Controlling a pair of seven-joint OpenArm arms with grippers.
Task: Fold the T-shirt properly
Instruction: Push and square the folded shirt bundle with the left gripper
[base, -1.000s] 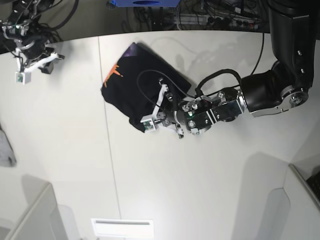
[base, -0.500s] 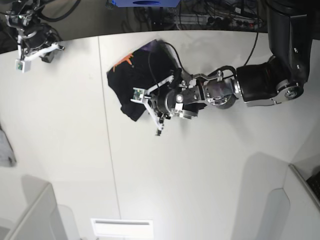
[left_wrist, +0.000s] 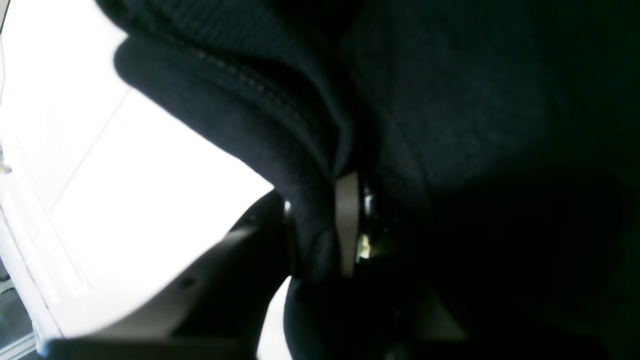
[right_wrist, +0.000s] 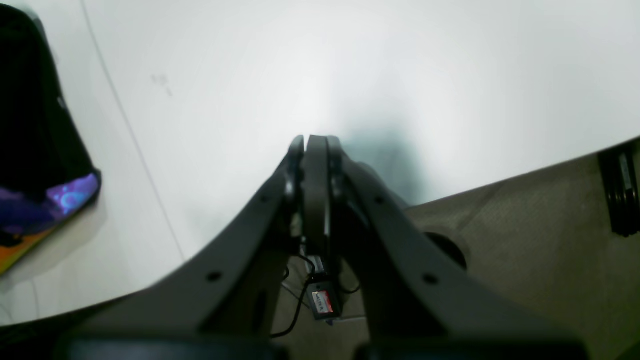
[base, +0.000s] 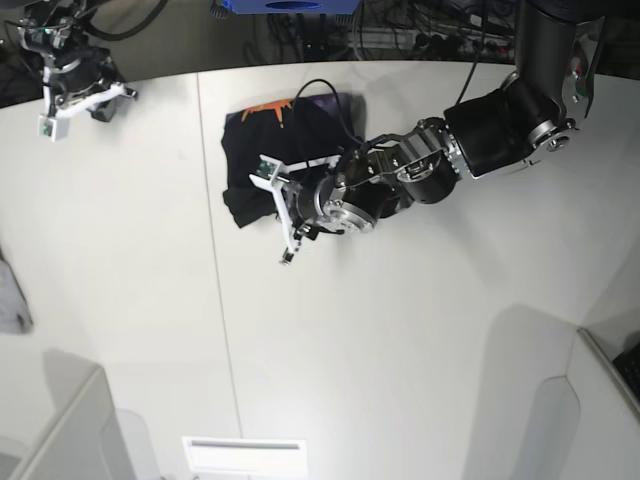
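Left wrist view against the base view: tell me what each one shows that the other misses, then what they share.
Only the left wrist view shows the left claw pinching a stitched hem of the T-shirt close up. Only the base view shows the whole bundled shirt with orange print at its far edge, plus the right claw away at the table corner. Both show black cloth on the white table.

Base view: camera high above, looks straight down on white surface (base: 400, 350), both arms visible, far. Left wrist view: camera behind left tool (left_wrist: 320, 235), extremely near, black T-shirt (left_wrist: 475, 100) fills most of frame. Right wrist view: camera behind right tool (right_wrist: 315, 150), faces surface edge. All views share T-shirt, surface.
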